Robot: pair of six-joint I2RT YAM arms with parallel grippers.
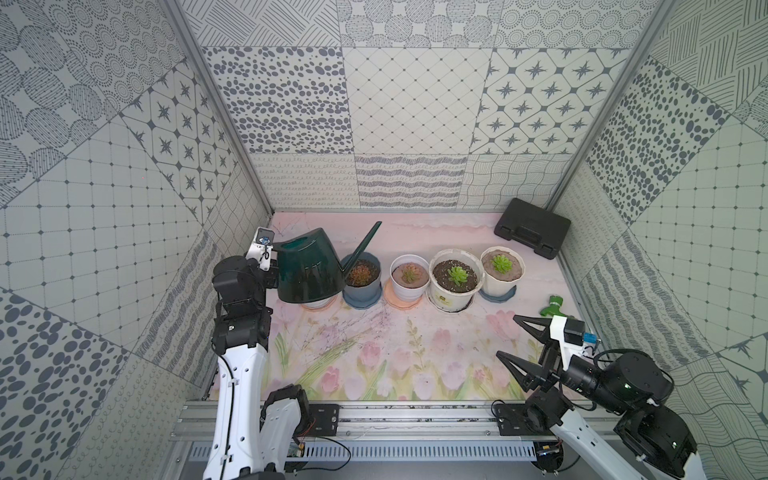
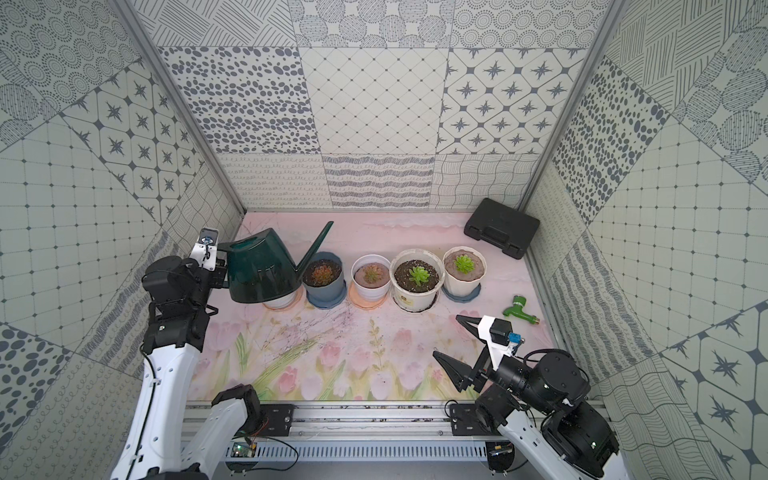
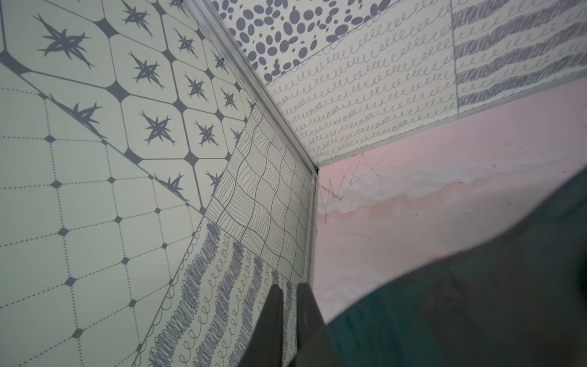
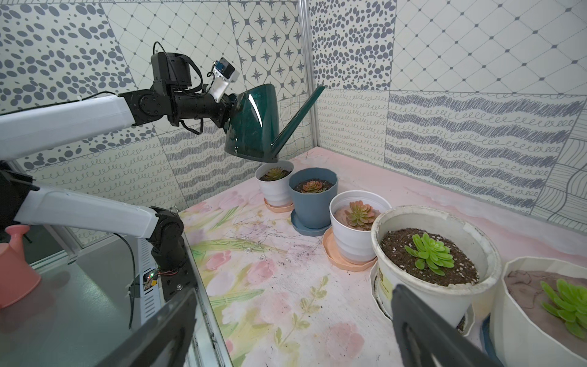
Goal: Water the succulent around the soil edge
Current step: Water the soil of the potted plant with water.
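Observation:
The succulent (image 1: 501, 263) is a bright green spiky rosette in a white fluted pot (image 1: 498, 286), last on the right in the row of pots. Its soil edge (image 1: 514, 268) is a tan ring just inside the lip. My left gripper (image 3: 290, 292) is shut on the handle of a dark green watering can (image 1: 309, 268). The can hangs level above the leftmost pot (image 4: 273, 182), far from the succulent, with its spout (image 1: 365, 245) pointing up and right. My right gripper (image 1: 507, 336) stands open and empty in front of the succulent (image 4: 568, 305).
Left of the succulent stand a cream pot (image 1: 456, 291) with dark soil, a white pot (image 1: 409, 286) with a pinkish rosette and a blue pot (image 1: 362, 286). A black case (image 1: 532, 227) lies back right. A green nozzle (image 1: 555, 305) lies by the right wall.

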